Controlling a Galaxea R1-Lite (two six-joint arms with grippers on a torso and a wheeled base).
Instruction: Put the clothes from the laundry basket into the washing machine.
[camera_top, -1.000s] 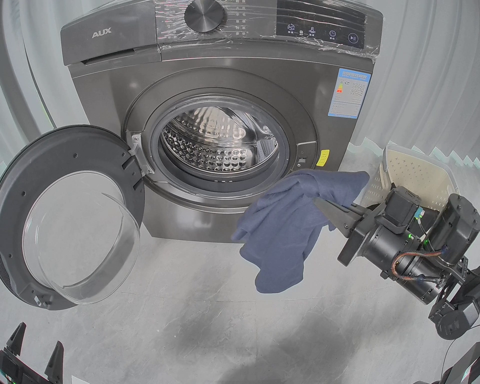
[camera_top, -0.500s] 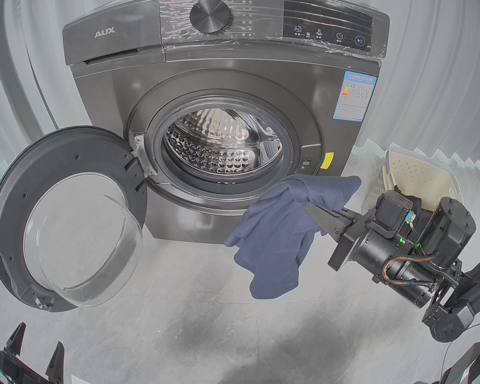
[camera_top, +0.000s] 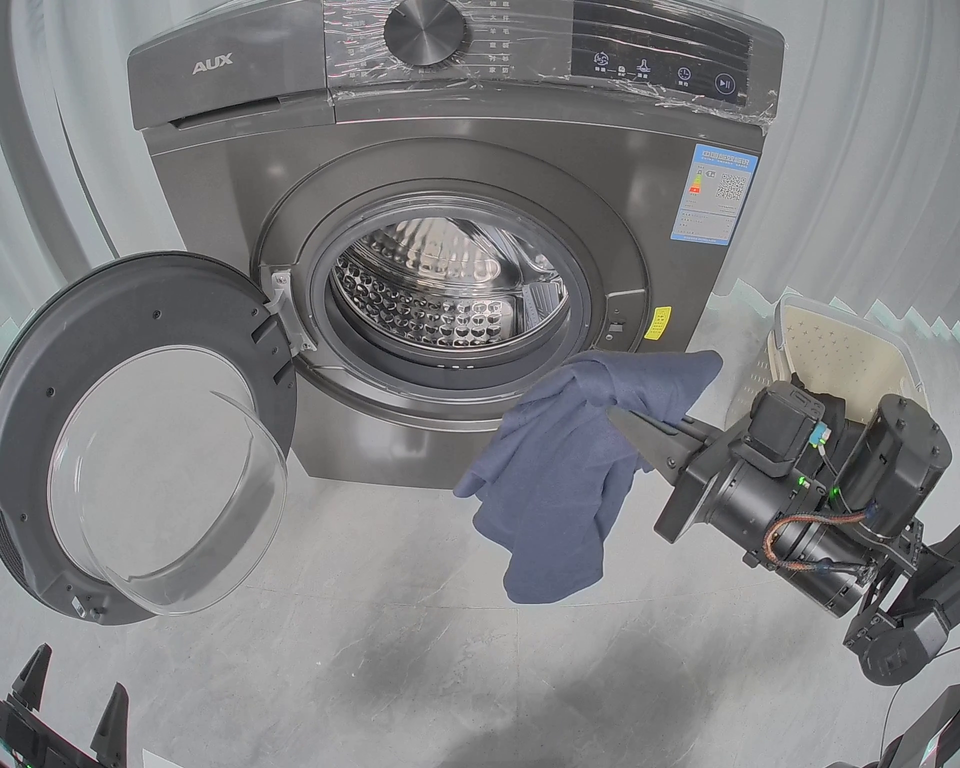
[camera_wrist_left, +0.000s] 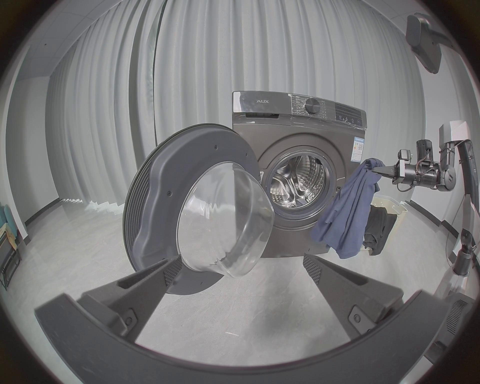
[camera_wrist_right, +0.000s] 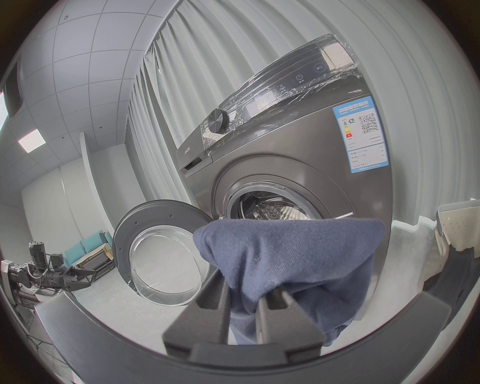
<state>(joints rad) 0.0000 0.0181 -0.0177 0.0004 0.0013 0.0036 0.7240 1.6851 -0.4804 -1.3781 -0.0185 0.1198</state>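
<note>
My right gripper (camera_top: 640, 432) is shut on a blue garment (camera_top: 565, 465), held in the air in front of the washing machine (camera_top: 450, 150), below and right of the open drum (camera_top: 450, 285). The cloth hangs down from the fingers (camera_wrist_right: 272, 312), draped over them (camera_wrist_right: 290, 255). The round door (camera_top: 150, 430) stands swung open to the left. The cream laundry basket (camera_top: 850, 345) sits on the floor right of the machine, behind my right arm, with dark clothes (camera_wrist_left: 379, 230) in it. My left gripper (camera_top: 75, 690) is low at the near left, open and empty (camera_wrist_left: 240, 261).
Grey tiled floor (camera_top: 380, 620) lies between me and the machine. White curtains (camera_top: 860, 150) hang behind and beside it. The open door (camera_wrist_left: 195, 205) takes up the space left of the drum.
The right gripper has carried the blue garment a little left, towards the drum; the cloth's hanging end swings. The head view has shifted slightly. The left gripper has kept still.
</note>
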